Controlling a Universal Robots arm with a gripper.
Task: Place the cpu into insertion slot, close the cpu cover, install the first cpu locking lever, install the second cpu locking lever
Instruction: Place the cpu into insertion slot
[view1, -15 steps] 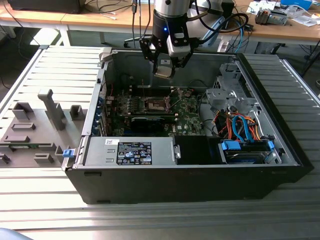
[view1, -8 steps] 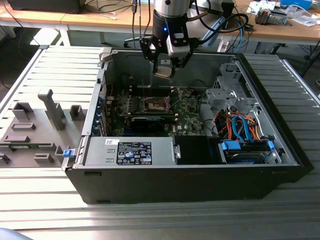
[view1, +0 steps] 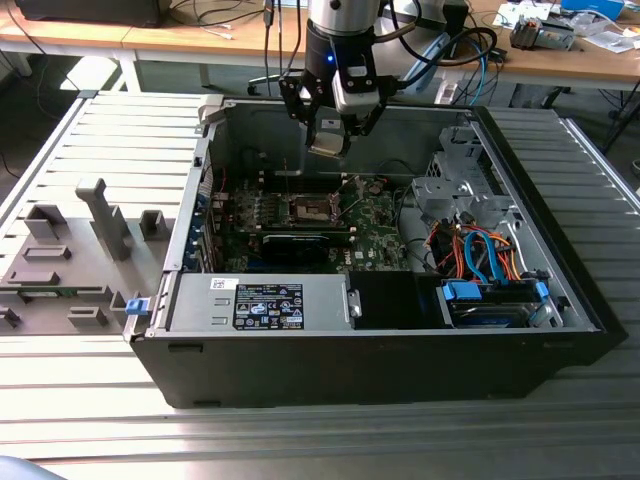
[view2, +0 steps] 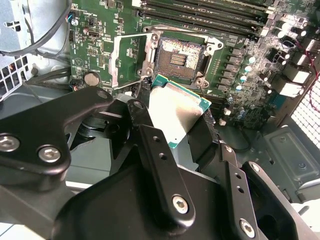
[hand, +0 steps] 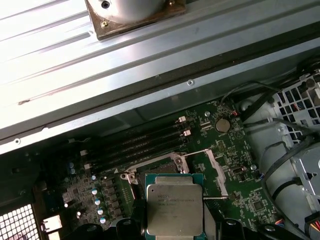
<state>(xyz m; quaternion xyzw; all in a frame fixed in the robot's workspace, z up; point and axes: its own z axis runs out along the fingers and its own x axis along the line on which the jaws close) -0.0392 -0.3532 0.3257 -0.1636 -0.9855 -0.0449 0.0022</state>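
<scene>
Our arm's tool (view1: 330, 136) grips the cpu (view1: 328, 146) by its edges, black fingers (view2: 150, 145) closed on either side of the chip. In the second wrist view the cpu (view2: 176, 111) sits tilted between them, its dull silver top facing the camera and a green rim showing along its edge. We see the chip held in the air above the open computer case (view1: 350, 350), not touching the green circuit board (view1: 378, 225) below.

Under it the insertion slot (view2: 178, 56) lies bare, its dark contact field exposed. The cpu cover (view2: 115, 65) is swung open beside the slot, the board visible through its square window. In the first wrist view the cpu (hand: 174, 205) hangs in front of the slot's area.

The case rests on a slatted metal table (view1: 300, 440), with grey fixtures (view1: 60, 262) at the exterior view's left.
</scene>
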